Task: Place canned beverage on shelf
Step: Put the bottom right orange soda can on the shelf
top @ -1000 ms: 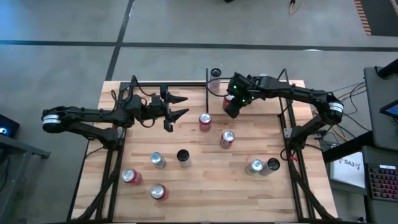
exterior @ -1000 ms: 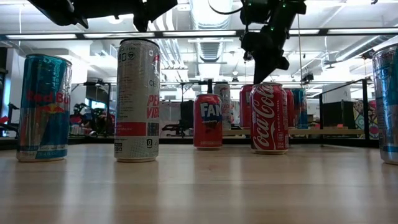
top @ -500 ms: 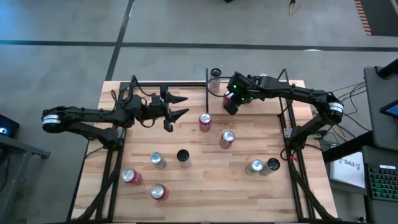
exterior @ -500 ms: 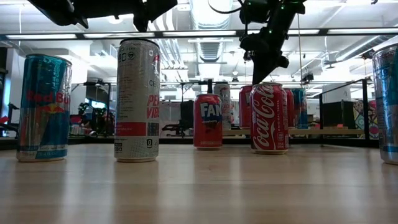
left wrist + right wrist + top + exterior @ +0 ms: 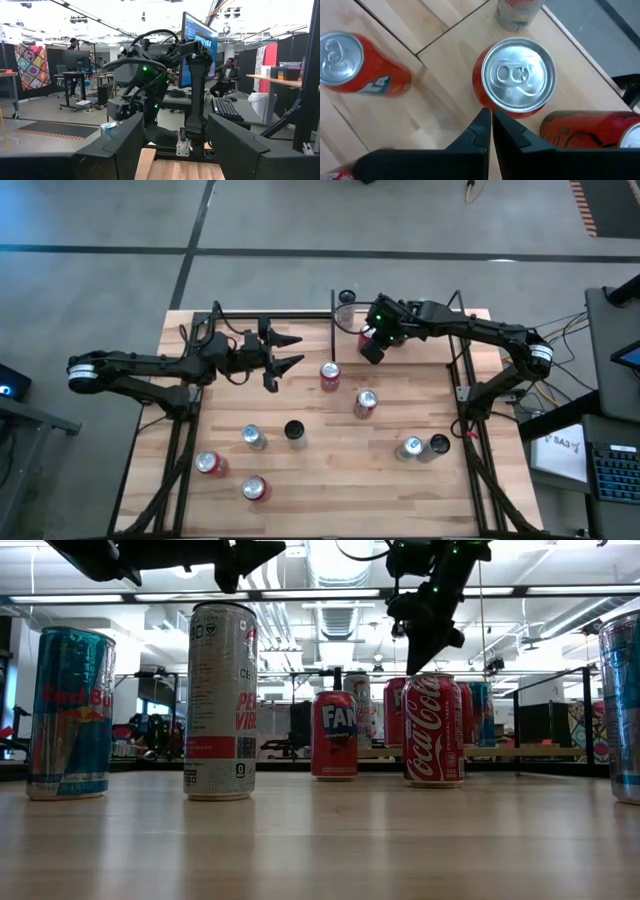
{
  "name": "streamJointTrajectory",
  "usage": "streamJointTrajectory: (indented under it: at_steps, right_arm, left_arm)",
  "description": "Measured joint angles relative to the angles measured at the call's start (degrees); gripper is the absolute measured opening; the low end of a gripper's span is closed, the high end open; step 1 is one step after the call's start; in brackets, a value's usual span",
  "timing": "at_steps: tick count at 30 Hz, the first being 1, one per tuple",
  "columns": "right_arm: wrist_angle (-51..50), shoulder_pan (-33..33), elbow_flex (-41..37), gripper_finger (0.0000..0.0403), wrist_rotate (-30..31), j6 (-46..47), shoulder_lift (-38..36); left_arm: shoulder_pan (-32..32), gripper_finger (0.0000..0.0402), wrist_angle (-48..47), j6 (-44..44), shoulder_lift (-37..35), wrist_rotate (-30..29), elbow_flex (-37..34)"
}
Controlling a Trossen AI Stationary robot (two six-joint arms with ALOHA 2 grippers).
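Overhead clock, 12 = far edge of the table [image 5: 180, 420].

Got the shelf [image 5: 420, 355] tucked into the 1 o'clock corner, black rods and posts round its edges, so tight going in there. Seeing three cans on or by its 9 o'clock end in the right wrist view: a red can [image 5: 520, 82] upright on the light board, a second red one [image 5: 585, 130] just beside it, a pale one [image 5: 519, 10] farther along.

Found the right gripper [image 5: 372, 352] above that end w/ jaws pressed together, pinching nothing, tips at the near rim of the red can; can't tell if touching.

Found the left gripper [image 5: 297, 350] up in the air around 10 o'clock, jaws spread, nothing between them, well apart from the shelf.

Plenty of open board along 9 o'clock and between the arms. Less so near the middle: Fanta can [image 5: 334, 735] and Coca-Cola can [image 5: 433, 730] standing just off the shelf's 7 o'clock corner, right in the lane to it.

Rest of the clutter:
- Red Bull can [image 5: 68, 710] and tall white can [image 5: 220, 700] closest to the low cam
- two red cans [image 5: 208, 464] near 7 o'clock
- a pair [image 5: 424, 446] side by side at 5 o'clock, near the table's side edge

Also a person [image 5: 227, 75] seated in the bkgd of the left wrist view, far off the table.
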Motion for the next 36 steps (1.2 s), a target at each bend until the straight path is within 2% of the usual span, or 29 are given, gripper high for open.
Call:
streamJointTrajectory:
  at_steps: [4, 22, 28, 36]
  right_arm:
    - [-1.51, 0.00, -0.38, 0.0009, -2.93, 0.01, 0.00]
    - [3.53, -0.40, -1.32, 0.0009, -2.46, -1.95, 4.56]
    - [4.62, -1.58, -1.32, 0.0009, 2.03, -2.71, 5.47]
    - [4.56, -2.31, -1.20, 0.0009, 2.07, -4.07, 5.05]
  left_arm:
    - [-0.21, 0.0205, -0.08, -0.14, 0.00, 0.02, 0.00]
    - [-0.43, 0.0205, -0.17, -0.40, 0.00, 0.04, 0.00]
    - [-0.41, 0.0205, -0.36, -0.24, 0.00, 0.04, 0.00]
    - [-0.38, 0.0205, -0.45, 0.04, 0.00, 0.02, 0.00]
